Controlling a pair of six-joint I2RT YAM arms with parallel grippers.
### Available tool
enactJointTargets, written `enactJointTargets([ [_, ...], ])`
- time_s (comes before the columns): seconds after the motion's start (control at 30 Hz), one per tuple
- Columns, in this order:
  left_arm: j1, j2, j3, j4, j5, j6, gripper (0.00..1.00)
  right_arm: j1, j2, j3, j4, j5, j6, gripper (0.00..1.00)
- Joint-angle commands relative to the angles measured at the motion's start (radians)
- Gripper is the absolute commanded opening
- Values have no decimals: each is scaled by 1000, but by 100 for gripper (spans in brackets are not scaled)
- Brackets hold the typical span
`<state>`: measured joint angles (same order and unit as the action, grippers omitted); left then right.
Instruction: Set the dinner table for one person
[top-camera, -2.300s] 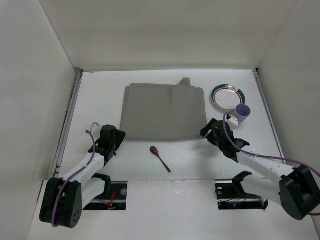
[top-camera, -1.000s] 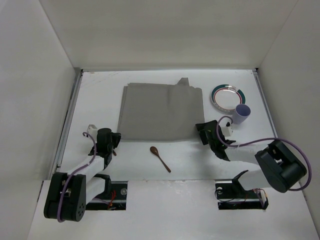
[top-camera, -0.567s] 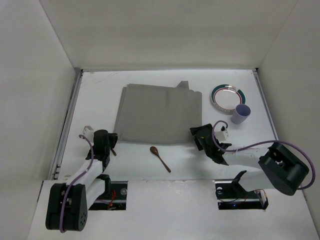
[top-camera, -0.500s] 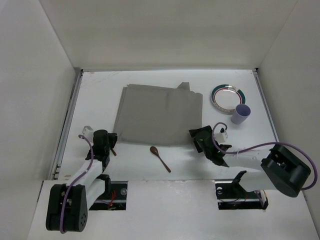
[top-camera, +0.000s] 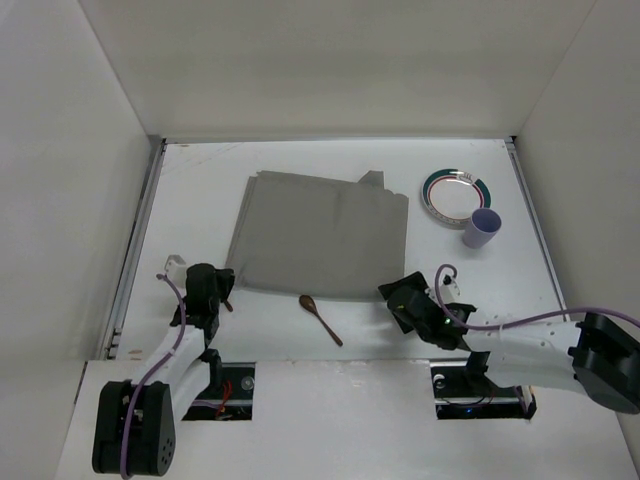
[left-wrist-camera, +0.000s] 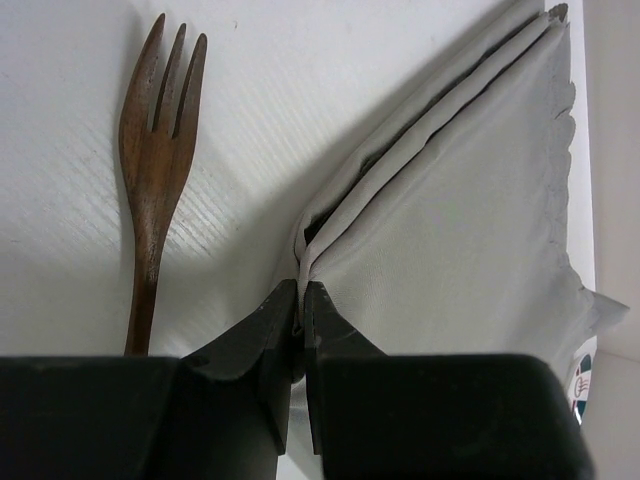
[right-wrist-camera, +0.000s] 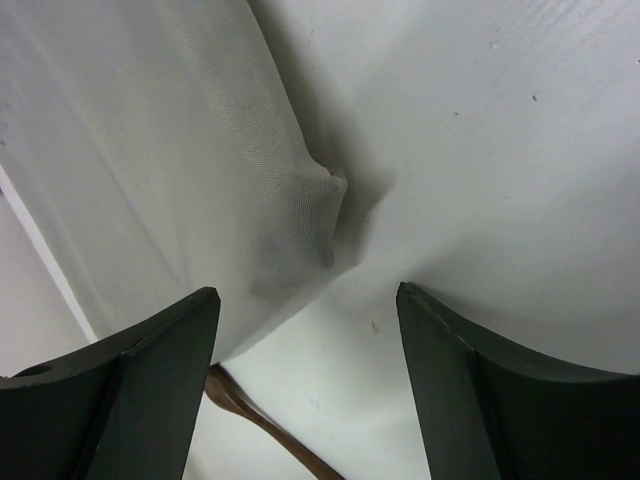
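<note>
One placemat (top-camera: 320, 235), plate (top-camera: 455, 190), cup (top-camera: 483, 228), spoon (top-camera: 320, 318), fork (left-wrist-camera: 155, 180)

We log the left arm (top-camera: 172, 340) stretched low and forward. Its black two-finger left tool (left-wrist-camera: 301, 292) is pinched tight on a corner of the grey rectangular cloth placemat (left-wrist-camera: 450, 220). The right arm (top-camera: 505, 338) is low and angled inward. Its black right tool (right-wrist-camera: 305, 293) gapes, fingers well apart.

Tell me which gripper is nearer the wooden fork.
Left. The left gripper is shut on the grey placemat's near corner, with the wooden fork lying right beside it. The right gripper is open at the placemat's other near corner, beyond the spoon.
</note>
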<state>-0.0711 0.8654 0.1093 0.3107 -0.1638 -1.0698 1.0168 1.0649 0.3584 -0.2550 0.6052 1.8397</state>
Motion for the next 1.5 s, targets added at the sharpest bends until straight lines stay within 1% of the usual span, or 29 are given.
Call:
enactJointTargets([
  [0.0, -6, -23, -17, -12, 27, 8, 4, 12, 29, -33, -178, -13, 32, 78],
  [0.07, -9, -19, -17, -12, 29, 7, 4, 1, 79, -29, -126, -13, 14, 78],
  [0.13, -8, -20, -14, -12, 32, 10, 4, -42, 134, -9, -72, -1, -37, 76],
  [0.23, -5, -16, -10, -15, 35, 11, 4, -114, 220, -7, 41, -10, -97, 70],
  [0.3, -3, -2, -3, -15, 35, 13, 4, -154, 259, -21, 136, -18, -120, 57],
  [0.33, -3, 0, 0, -15, 35, 14, 4, -168, 277, -24, 169, -18, -132, 47],
  [0.37, -3, 1, 3, -15, 35, 18, 4, -178, 291, -24, 190, -18, -144, 35],
  [0.43, 0, -5, 7, -15, 37, 25, 4, -194, 305, -9, 201, -4, -174, 17],
  [0.47, 3, -9, 12, -15, 37, 27, 3, -201, 300, 5, 201, 1, -197, 9],
  [0.53, 7, -28, 38, -15, 41, 27, 1, -208, 259, 37, 201, 22, -275, 3],
  [0.6, 15, -58, 76, -15, 41, 21, 0, -209, 192, 82, 178, 60, -373, 0],
  [0.67, 23, -92, 137, -18, 30, 8, 0, -235, 100, 140, 128, 105, -491, 0],
  [0.77, 32, -124, 292, -35, -11, -12, 0, -321, -47, 238, 114, 151, -730, 0],
  [0.87, 34, -109, 441, -29, -72, -9, 0, -436, -147, 351, 164, 95, -971, 0],
  [0.93, 29, -76, 559, -24, -92, -10, 0, -508, -180, 442, 166, 21, -1062, 0],
  [1.03, 20, -63, 700, -30, -97, -9, 0, -580, -207, 575, 110, -79, -1131, 0],
  [1.17, -12, -60, 837, -41, -103, 39, 0, -599, -249, 718, 25, -139, -1198, 0],
  [1.23, -22, -60, 874, -47, -112, 60, 0, -599, -253, 776, -4, -157, -1223, 0],
  [1.3, -35, -48, 891, -45, -134, 77, 0, -603, -223, 826, -24, -191, -1238, 0],
  [1.4, -74, 16, 895, -35, -161, 97, 0, -646, -142, 841, -3, -274, -1226, 0],
  [1.47, -77, 56, 886, -21, -178, 103, 0, -677, -83, 832, 39, -324, -1205, 1],
])
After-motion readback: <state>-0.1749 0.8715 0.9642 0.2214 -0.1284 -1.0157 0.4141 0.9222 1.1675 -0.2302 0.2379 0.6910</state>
